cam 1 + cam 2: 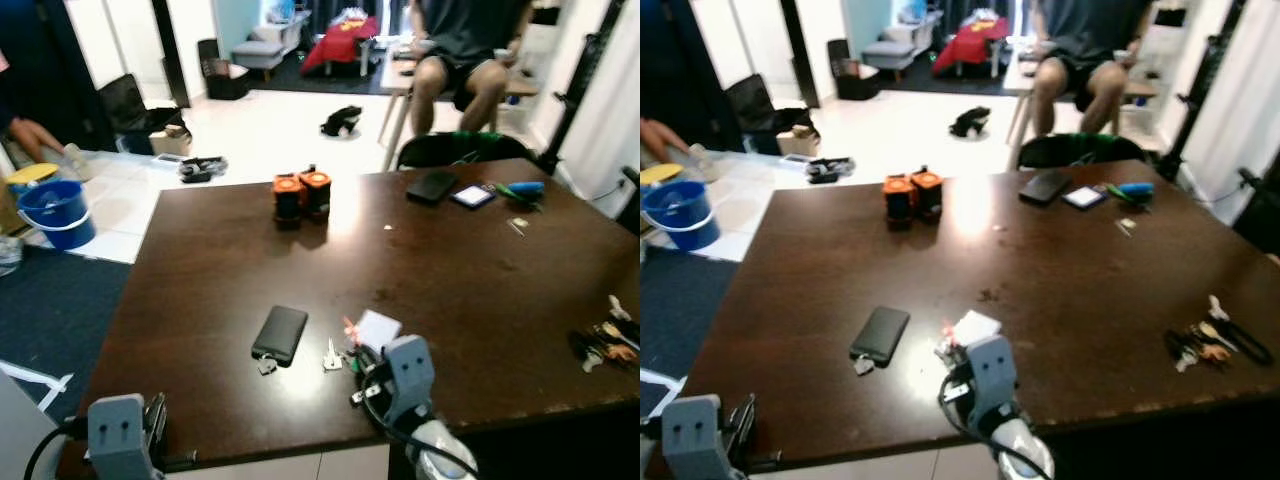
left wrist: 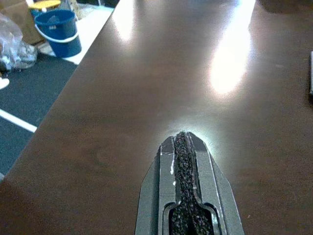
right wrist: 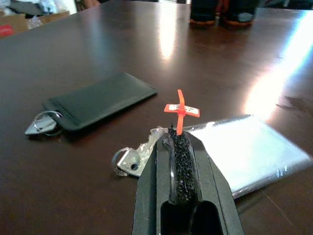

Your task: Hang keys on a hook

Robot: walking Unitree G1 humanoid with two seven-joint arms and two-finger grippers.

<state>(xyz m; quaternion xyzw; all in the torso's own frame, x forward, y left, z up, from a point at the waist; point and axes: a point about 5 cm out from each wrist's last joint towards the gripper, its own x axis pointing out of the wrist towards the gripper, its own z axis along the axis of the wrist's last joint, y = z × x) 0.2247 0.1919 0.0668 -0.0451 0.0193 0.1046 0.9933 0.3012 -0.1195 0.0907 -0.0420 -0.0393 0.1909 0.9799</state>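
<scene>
The right tool (image 3: 178, 134) sits low over the near edge of the dark desk (image 1: 480, 250), at the lower centre of the left eye frame; its two black fingers are pressed together, and an orange tag (image 3: 180, 110) rises right at their tips, though whether the tag is pinched I cannot tell; the keys (image 3: 128, 159) lie flat on the desk just beside the fingertips, touching a silver card (image 3: 249, 149); a black case (image 1: 280, 333) with a ring lies to their left; the left tool (image 2: 184, 147), fingers closed on nothing, rests at the lower left corner of the desk; two orange-topped canisters (image 1: 301, 196) stand upper centre.
</scene>
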